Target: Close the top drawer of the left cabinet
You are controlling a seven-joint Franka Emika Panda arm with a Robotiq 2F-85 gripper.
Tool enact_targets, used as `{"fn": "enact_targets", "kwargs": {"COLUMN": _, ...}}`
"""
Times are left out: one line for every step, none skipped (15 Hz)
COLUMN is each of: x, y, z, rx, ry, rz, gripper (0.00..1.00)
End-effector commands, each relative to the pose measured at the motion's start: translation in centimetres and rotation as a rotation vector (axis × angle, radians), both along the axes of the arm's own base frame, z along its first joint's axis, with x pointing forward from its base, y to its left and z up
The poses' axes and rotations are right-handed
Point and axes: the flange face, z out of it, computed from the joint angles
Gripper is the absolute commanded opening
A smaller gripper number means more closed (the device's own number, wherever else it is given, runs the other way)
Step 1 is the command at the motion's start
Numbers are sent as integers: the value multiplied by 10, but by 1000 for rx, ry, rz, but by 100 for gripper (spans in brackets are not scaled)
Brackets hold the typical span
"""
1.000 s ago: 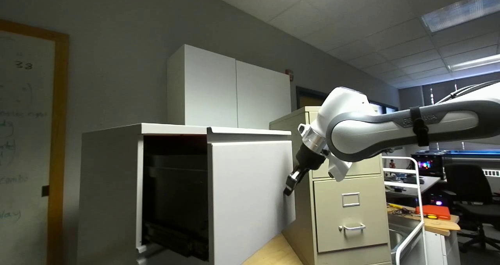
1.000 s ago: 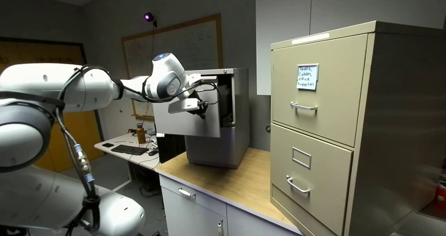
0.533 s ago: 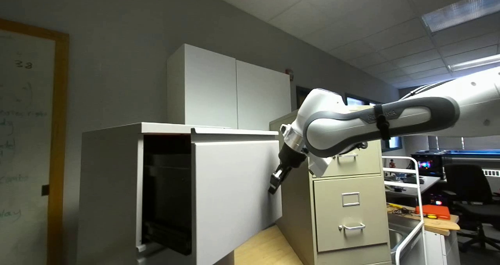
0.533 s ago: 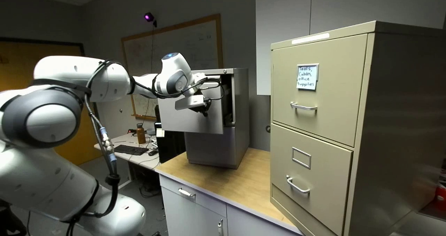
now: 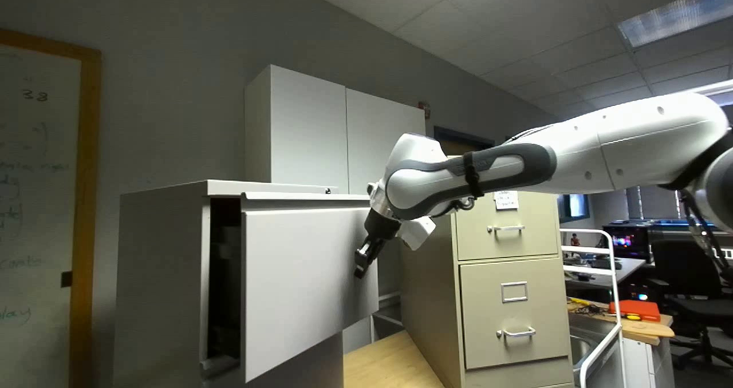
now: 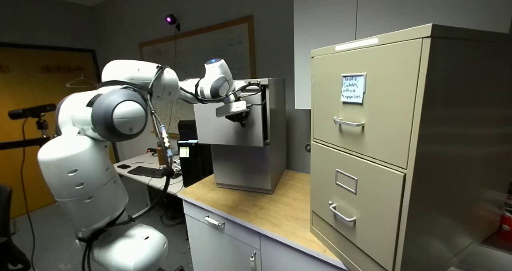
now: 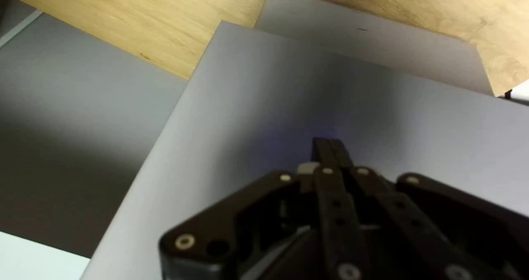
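Note:
The top drawer's light-grey front (image 5: 303, 285) stands out from the left cabinet (image 5: 160, 285) with a narrow dark gap showing the inside. It also shows in an exterior view (image 6: 214, 131) and in the wrist view (image 7: 194, 148). The cabinet's side shows there too (image 6: 278, 139). My gripper (image 5: 359, 270) points down at a slant with its fingertips at the drawer front, on its half nearer the beige filing cabinet. They appear to touch it. In the wrist view the gripper's fingers (image 7: 330, 143) are together with nothing between them. Part of the front is hidden behind the arm and gripper.
The shorter lower panel (image 6: 242, 167) sits beneath the drawer. The cabinet stands on a wooden counter (image 6: 256, 201). A beige filing cabinet (image 5: 512, 313) with handles stands beside it. A white two-door cabinet (image 5: 309, 130) is on the wall behind.
My gripper has moved toward the cabinet, leftward in an exterior view, and the drawer front has moved in with it. The dark gap has narrowed a lot.

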Motion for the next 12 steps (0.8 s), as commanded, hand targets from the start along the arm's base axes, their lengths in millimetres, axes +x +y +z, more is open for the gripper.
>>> {"fn": "enact_targets", "kwargs": {"x": 58, "y": 23, "z": 10, "rx": 6, "ry": 6, "rz": 80, "gripper": 0}}
{"fn": "enact_targets", "kwargs": {"x": 69, "y": 27, "z": 10, "rx": 5, "ry": 9, "rz": 92, "gripper": 0}}
{"fn": "enact_targets", "kwargs": {"x": 80, "y": 32, "z": 10, "rx": 0, "ry": 12, "rz": 102, "gripper": 0}}
{"fn": "enact_targets", "kwargs": {"x": 89, "y": 38, "z": 10, "rx": -5, "ry": 16, "rz": 112, "gripper": 0}}
{"fn": "enact_targets", "kwargs": {"x": 97, "y": 44, "z": 11, "rx": -11, "ry": 20, "rz": 120, "gripper": 0}}
{"fn": "enact_targets", "kwargs": {"x": 105, "y": 51, "z": 10, "rx": -16, "ry": 26, "rz": 123, "gripper": 0}}
{"fn": "enact_targets", "kwargs": {"x": 112, "y": 57, "z": 11, "rx": -20, "ry": 33, "rz": 128, "gripper": 0}}
{"fn": "enact_targets", "kwargs": {"x": 119, "y": 62, "z": 11, "rx": -24, "ry": 42, "rz": 133, "gripper": 0}}
{"fn": "enact_targets", "kwargs": {"x": 125, "y": 66, "z": 11, "rx": -26, "ry": 52, "rz": 137, "gripper": 0}}
{"fn": "enact_targets", "kwargs": {"x": 131, "y": 68, "z": 10, "rx": -29, "ry": 61, "rz": 139, "gripper": 0}}
{"fn": "enact_targets", "kwargs": {"x": 136, "y": 70, "z": 11, "rx": -30, "ry": 70, "rz": 141, "gripper": 0}}
{"fn": "enact_targets", "kwargs": {"x": 141, "y": 70, "z": 12, "rx": -32, "ry": 79, "rz": 140, "gripper": 0}}
